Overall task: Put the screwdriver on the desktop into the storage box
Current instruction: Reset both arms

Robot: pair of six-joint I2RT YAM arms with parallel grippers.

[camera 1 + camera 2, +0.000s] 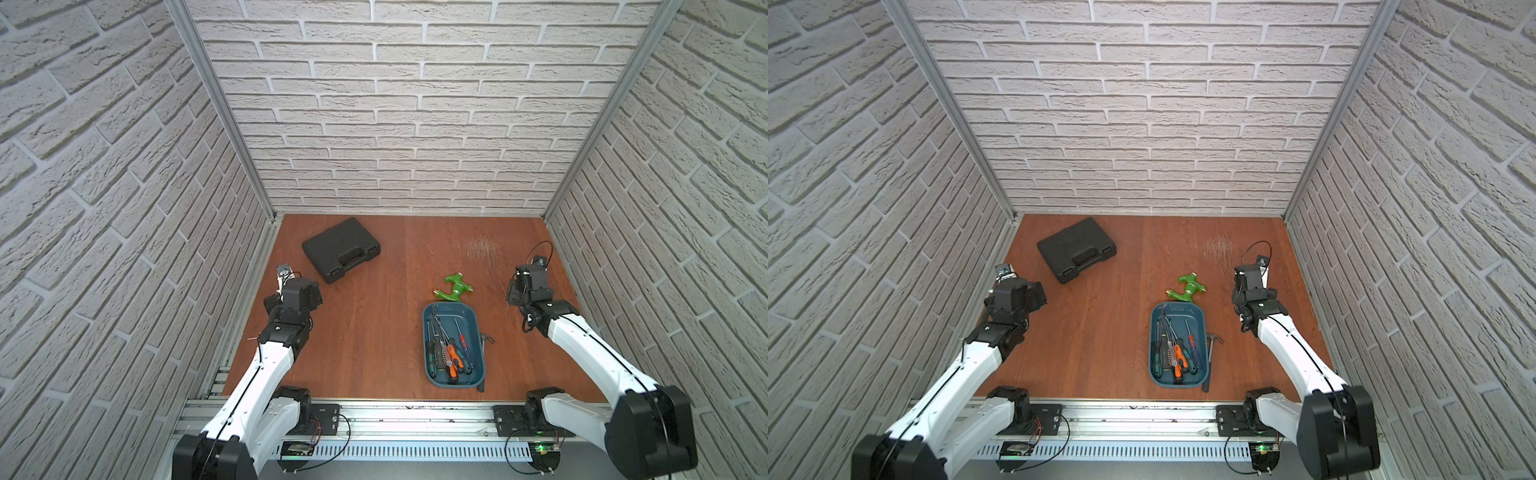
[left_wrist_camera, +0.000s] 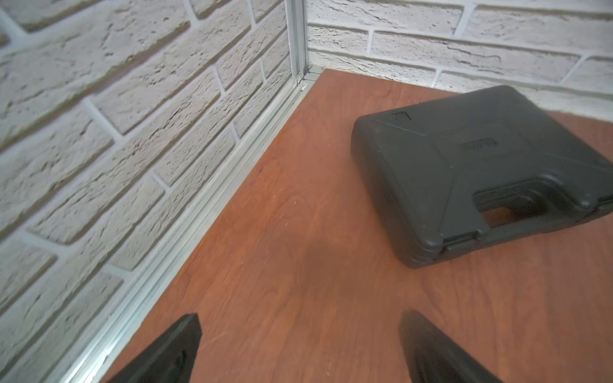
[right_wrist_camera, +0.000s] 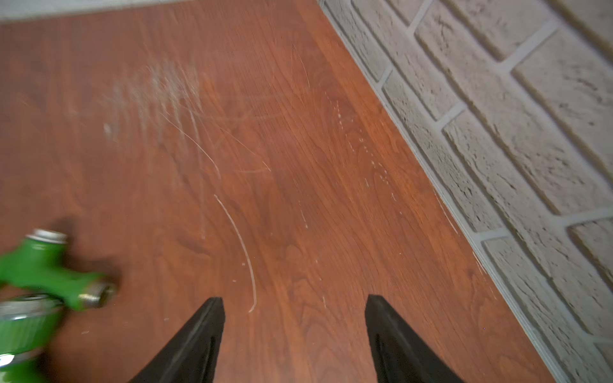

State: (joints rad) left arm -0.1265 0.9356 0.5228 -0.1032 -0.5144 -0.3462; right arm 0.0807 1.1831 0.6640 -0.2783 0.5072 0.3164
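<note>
One risk: no screwdriver seen loose on the table (image 1: 374, 332), so another reach may grab the hammer (image 1: 485, 337) just beside the storage box (image 1: 465, 315), or snag the heap inside. Count: roughly six screwdrivers (image 1: 451, 361), overlapping, in one box near the front edge; one hammer, one green hose fitting (image 1: 455, 286), one black tool case (image 1: 340, 249). Left jaws, right jaws wide, empty.

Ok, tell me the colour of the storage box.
Teal-blue storage box, clearest in a top view.

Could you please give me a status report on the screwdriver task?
Left gripper and right gripper open, empty. Screwdrivers lie in storage box; none seen on desktop. Nothing in the way.
</note>
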